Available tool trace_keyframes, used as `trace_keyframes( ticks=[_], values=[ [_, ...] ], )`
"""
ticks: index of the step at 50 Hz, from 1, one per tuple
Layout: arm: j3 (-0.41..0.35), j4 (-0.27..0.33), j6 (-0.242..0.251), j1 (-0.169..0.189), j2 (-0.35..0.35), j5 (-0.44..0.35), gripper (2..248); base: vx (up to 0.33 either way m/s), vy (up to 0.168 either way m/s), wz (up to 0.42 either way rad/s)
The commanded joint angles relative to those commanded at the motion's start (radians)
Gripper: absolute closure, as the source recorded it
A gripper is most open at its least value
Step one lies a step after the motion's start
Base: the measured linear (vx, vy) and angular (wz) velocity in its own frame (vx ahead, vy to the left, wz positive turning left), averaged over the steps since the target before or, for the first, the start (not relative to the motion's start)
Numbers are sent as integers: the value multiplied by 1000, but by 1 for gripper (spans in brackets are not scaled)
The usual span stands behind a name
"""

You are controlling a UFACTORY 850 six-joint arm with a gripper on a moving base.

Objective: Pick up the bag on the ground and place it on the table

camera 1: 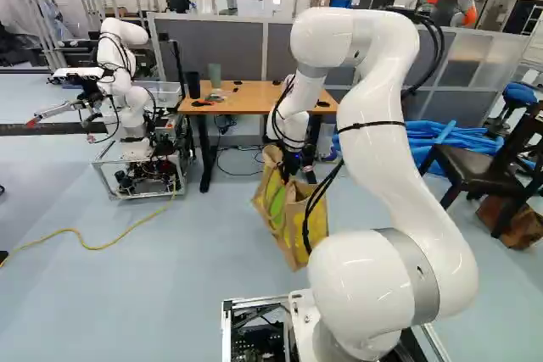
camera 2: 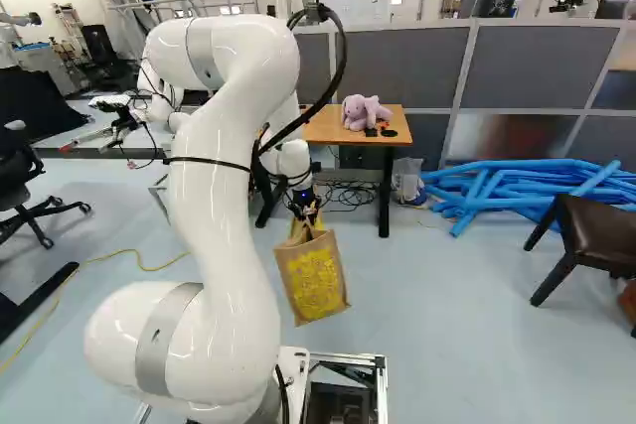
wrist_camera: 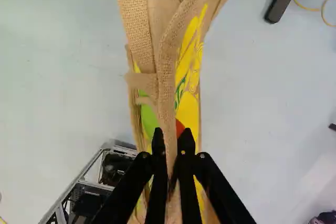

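Glossy white robot arm [camera 1: 399, 167] stands nearest the camera, rising from its round lowest joint, right of the middle in the left base view and left of the middle in the right one.

From left to right in the left base view, a thin yellow cable [camera 1: 110, 242] curves across the pale blue-grey floor [camera 1: 127, 294]. It leads toward another robot [camera 1: 127, 99], also white, on a metal-framed cart [camera 1: 117, 188].

Next is a desk [camera 1: 246, 101] with an orange-brown wooden top and dark legs. A dark cylinder [camera 1: 193, 85] and a green cylinder [camera 1: 215, 75] stand toward its left end. In the right base view, a lilac plush animal [camera 2: 365, 111] sits on the desk, with small black items beside it.

In front of the desk, the black two-fingered hand [camera 2: 305, 208] points down and holds a tan burlap bag [camera 2: 316, 280] printed in yellow and green. The wrist view shows the hand [wrist_camera: 172, 134] closed in on a strip of burlap, one finger on each side. The bag hangs tilted below the hand, apart from the desktop; whether its bottom clears the floor is hard to tell.

Farther right in the right base view, long blue foam tubes [camera 2: 497, 186] lie in a loose pile, followed by a dark chair [camera 2: 591, 230] with a brown seat.
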State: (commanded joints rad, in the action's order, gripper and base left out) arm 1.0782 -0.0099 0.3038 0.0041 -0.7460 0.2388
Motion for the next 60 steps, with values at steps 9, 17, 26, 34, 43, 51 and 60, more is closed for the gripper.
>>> trace_keyframes(
  ticks=[9,17,26,34,43,51,60],
  values=[
    [0,0,0,0,25,30,227,0,0,0],
    [0,0,0,0,47,58,227,0,0,0],
    [0,0,0,0,71,90,227,0,0,0],
    [2,0,0,0,92,118,227,0,0,0],
    [4,0,0,0,116,138,227,0,0,0],
    [6,0,0,0,136,141,227,0,0,0],
    [10,0,0,0,158,141,227,0,0,0]
  ],
)
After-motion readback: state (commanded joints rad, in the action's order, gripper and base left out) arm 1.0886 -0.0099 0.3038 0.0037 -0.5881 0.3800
